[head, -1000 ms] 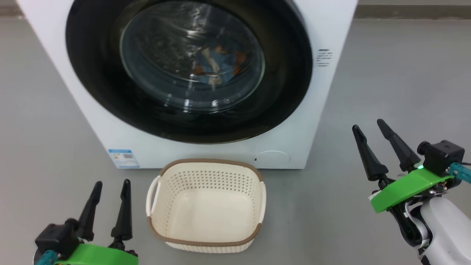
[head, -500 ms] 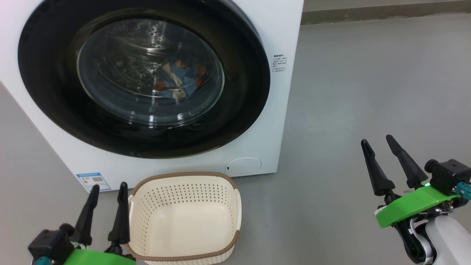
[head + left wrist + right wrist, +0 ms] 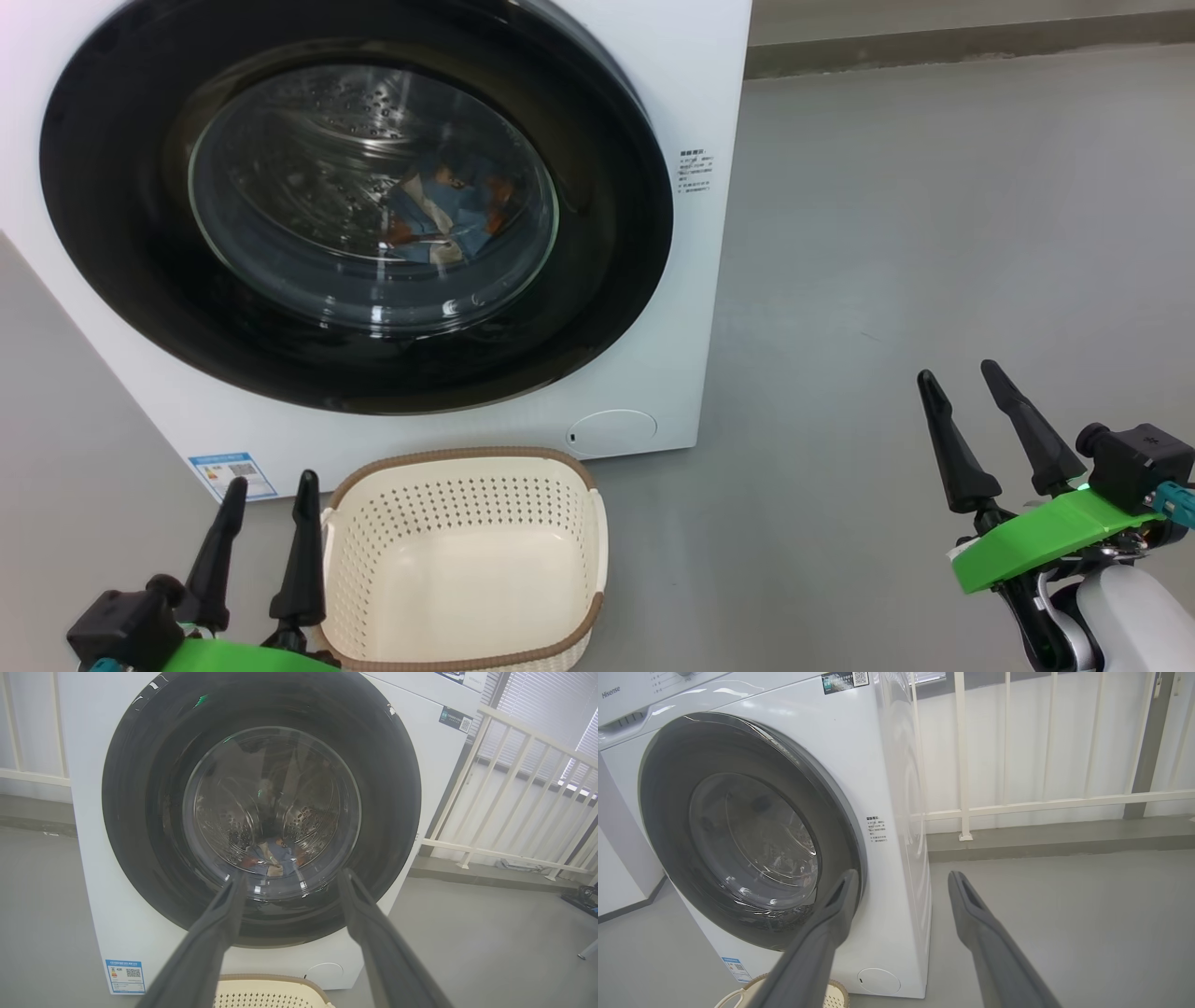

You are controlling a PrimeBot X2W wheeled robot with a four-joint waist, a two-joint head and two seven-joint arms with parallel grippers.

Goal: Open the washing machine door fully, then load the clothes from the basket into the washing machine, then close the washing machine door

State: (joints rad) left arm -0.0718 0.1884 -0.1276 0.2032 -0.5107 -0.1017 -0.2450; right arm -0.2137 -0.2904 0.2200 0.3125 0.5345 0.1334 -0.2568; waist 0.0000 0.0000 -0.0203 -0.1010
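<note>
The white washing machine (image 3: 709,84) stands in front of me with its round black door (image 3: 121,233) shut. Through the glass I see the light blue and orange clothes (image 3: 448,210) lying in the steel drum, also visible in the left wrist view (image 3: 273,854). On the floor before the machine sits the cream basket (image 3: 457,455), with nothing in it. My left gripper (image 3: 272,479) is open just left of the basket, its fingers pointing at the door (image 3: 140,812). My right gripper (image 3: 956,371) is open over bare floor, well right of the machine (image 3: 859,742).
Grey floor (image 3: 934,187) stretches to the right of the machine. A white railing (image 3: 1017,802) on a low kerb runs behind and to the right. A blue label sticker (image 3: 233,474) marks the machine's lower left corner.
The head view has swung, so the machine and basket sit further left in the picture. Both grippers stay open and hold nothing; the door stays shut.
</note>
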